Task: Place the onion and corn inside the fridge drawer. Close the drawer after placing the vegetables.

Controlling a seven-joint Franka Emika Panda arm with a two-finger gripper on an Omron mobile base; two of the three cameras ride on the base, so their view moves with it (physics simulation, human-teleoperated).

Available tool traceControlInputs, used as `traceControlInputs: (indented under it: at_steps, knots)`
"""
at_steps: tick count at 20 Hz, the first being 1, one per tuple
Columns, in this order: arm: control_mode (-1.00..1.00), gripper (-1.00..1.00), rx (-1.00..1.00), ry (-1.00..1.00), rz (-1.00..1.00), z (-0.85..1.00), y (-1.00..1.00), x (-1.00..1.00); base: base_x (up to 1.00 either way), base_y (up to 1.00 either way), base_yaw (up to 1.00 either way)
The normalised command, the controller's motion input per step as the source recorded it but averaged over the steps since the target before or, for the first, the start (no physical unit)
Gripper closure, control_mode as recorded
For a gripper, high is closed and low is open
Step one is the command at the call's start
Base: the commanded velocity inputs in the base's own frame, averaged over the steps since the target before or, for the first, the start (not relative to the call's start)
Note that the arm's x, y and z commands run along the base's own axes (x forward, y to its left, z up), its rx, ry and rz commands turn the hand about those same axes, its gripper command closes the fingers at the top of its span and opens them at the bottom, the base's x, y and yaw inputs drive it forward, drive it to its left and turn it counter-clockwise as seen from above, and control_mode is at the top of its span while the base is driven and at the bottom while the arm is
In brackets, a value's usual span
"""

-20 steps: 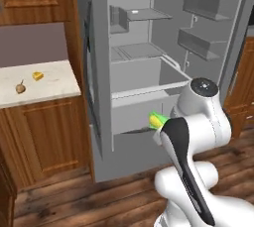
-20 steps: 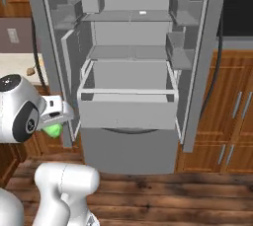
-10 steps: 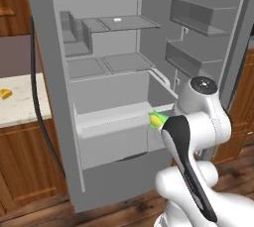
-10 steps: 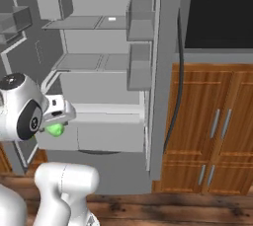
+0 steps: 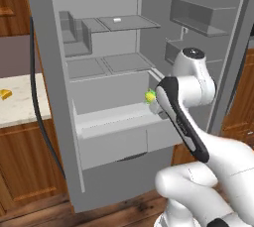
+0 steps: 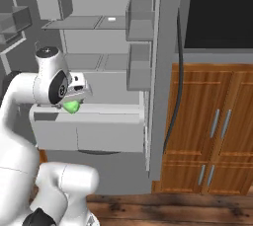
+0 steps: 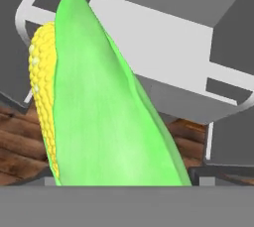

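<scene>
Claw [image 6: 73, 102]: clamped on the corn, which the hand view shows close up, standing between the fingers; the fingertips themselves are hidden behind the husk.
Corn [image 7: 99, 107]: green husk with a strip of yellow kernels down one side; held in the air just above the front edge of the open drawer, near its middle, not yet inside it. It also peeks out beside the wrist in the left base view [image 5: 150, 95].
Arm pose: rises from the base, elbow bent high, forearm reaching forward and slightly down, so the hand sits at the drawer's front edge near its middle, pointing into the fridge.
Fridge drawer [image 5: 114, 137]: pulled out, its pale flat front facing the robot; the interior looks bare in the left base view, though the arm hides its right end.
Fridge [image 6: 89, 32]: door swung open, grey shelves above the drawer.
Counter [image 5: 20, 107]: to the left of the fridge, with a yellow wedge [image 5: 5, 93] on it; I cannot find the onion.
Step in hand: carrying the corn to the drawer, the first vegetable by my reading.
Next move: ease the hand forward over the drawer's opening, lower a little, then part the fingers so the cob drops clear of the front wall. The onion and closing come after.
</scene>
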Motion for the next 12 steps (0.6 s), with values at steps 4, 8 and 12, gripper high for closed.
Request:
traceControlInputs:
  at_steps: [4,8,12]
  knots:
    - [-1.00,1.00,0.00,0.03,0.00,-0.41,0.00,1.00,0.00,0.00,0.00]
    - [-1.00,1.00,0.00,0.00,0.00,-0.54,0.00,1.00,0.00,0.00,0.00]
    - [-1.00,1.00,0.00,0.00,0.00,-0.56,0.00,1.00,0.00,0.00,0.00]
